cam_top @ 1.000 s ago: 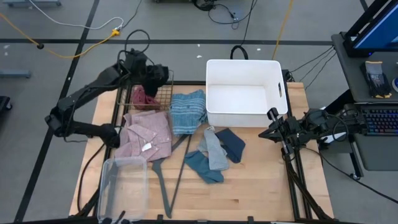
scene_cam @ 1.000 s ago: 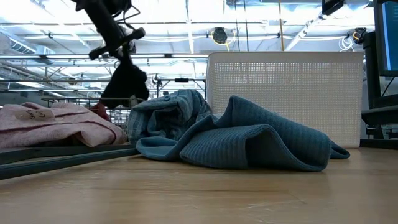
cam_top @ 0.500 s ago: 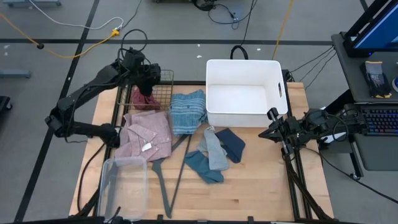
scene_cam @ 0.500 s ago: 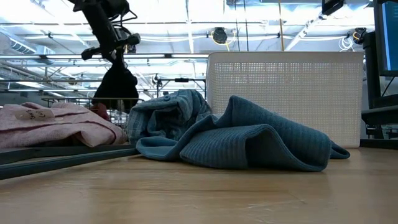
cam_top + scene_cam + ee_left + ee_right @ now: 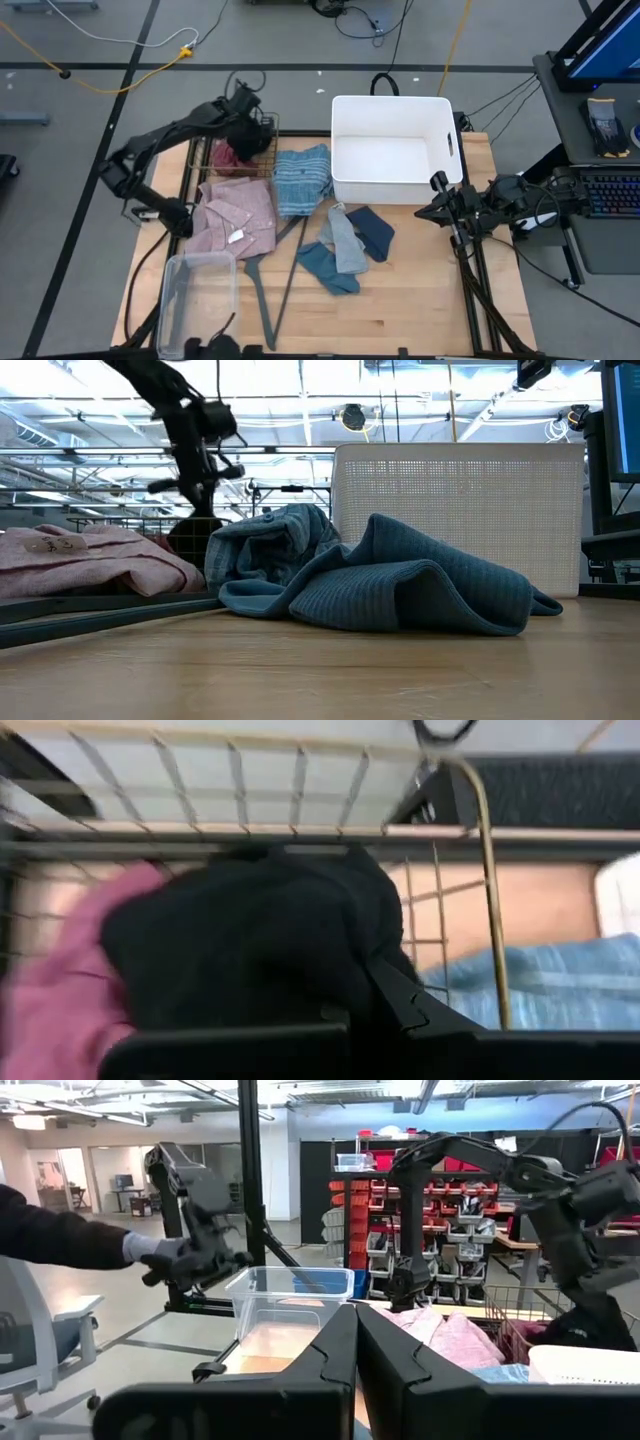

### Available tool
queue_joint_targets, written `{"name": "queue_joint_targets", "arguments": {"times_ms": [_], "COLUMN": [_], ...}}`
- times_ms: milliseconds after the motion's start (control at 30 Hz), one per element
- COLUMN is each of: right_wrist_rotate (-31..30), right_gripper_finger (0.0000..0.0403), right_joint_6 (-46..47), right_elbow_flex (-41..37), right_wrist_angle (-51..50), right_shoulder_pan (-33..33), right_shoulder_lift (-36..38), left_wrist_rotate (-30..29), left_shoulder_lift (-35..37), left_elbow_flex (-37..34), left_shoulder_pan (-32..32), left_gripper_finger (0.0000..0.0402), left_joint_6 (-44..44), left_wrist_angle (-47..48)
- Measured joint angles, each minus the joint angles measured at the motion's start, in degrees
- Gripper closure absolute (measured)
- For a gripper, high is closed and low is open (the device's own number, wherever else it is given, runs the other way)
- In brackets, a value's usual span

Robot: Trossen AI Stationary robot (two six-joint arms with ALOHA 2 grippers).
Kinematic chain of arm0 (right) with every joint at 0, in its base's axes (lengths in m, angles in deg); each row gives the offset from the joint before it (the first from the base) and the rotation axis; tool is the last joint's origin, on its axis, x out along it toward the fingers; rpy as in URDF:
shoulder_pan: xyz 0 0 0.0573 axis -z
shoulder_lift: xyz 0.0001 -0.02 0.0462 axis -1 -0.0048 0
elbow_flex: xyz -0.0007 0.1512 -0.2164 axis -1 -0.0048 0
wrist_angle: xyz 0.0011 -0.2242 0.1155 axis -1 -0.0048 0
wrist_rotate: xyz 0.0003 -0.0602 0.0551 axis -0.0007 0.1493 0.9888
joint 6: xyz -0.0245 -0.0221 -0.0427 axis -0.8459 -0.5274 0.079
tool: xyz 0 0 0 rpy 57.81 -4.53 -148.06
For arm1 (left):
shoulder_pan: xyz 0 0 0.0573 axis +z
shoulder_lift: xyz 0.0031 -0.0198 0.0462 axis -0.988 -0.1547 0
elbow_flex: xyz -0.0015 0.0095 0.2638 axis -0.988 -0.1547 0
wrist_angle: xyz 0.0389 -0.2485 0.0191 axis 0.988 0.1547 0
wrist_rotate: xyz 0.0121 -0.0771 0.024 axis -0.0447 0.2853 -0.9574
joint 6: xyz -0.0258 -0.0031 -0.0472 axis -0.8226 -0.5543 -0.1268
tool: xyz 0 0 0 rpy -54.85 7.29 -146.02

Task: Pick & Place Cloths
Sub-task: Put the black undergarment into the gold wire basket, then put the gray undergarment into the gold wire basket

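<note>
Now your left gripper, clenched on the black cloth, is lowering it into the wire basket at the far left, beside the maroon piece. Right gripper is waiting shut.

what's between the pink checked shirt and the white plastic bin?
High view: the blue striped towel lies between the pink checked shirt and the white plastic bin, its right edge against the bin's wall.

Wooden table — pink shirt, striped towel, white bin, clear tub.
</note>
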State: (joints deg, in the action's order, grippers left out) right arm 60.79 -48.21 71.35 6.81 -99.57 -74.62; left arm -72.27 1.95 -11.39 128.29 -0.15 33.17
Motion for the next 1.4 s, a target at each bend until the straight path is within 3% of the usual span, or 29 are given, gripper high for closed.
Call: {"name": "queue_joint_targets", "arguments": {"times_ms": [133,700,1100,1200,1400], "right_wrist_rotate": [0.0,0.03,0.04,0.04,0.06], "right_gripper_finger": [0.0403,0.0403,0.0403,0.0403,0.0403], "right_joint_6": [0.05,0.03,0.05,0.05,0.05], "right_elbow_flex": [0.0,-0.02,-0.02,-0.02,-0.04], "right_wrist_angle": [0.0,0.0,0.0,0.0,0.01], "right_shoulder_pan": [0.0,0.0,0.0,0.0,0.0], "right_shoulder_lift": [0.0,-0.02,-0.02,-0.02,-0.02], "left_wrist_rotate": [4.56,4.9,4.89,7.51,8.14], "left_shoulder_lift": [-3.43,-3.86,-3.85,-2.79,4.41], "left_elbow_flex": [0.0,0.7,0.7,0.7,0.7], "left_shoulder_pan": [0.49,0.06,-2.04,-2.06,-2.45], "left_gripper_finger": [0.0401,0.0371,0.0255,0.0227,0.0209], "left_joint_6": [-1.25,-0.85,-0.9,-0.81,-1.03], "left_wrist_angle": [-1.23,-0.67,-0.68,-0.25,-0.77]}}
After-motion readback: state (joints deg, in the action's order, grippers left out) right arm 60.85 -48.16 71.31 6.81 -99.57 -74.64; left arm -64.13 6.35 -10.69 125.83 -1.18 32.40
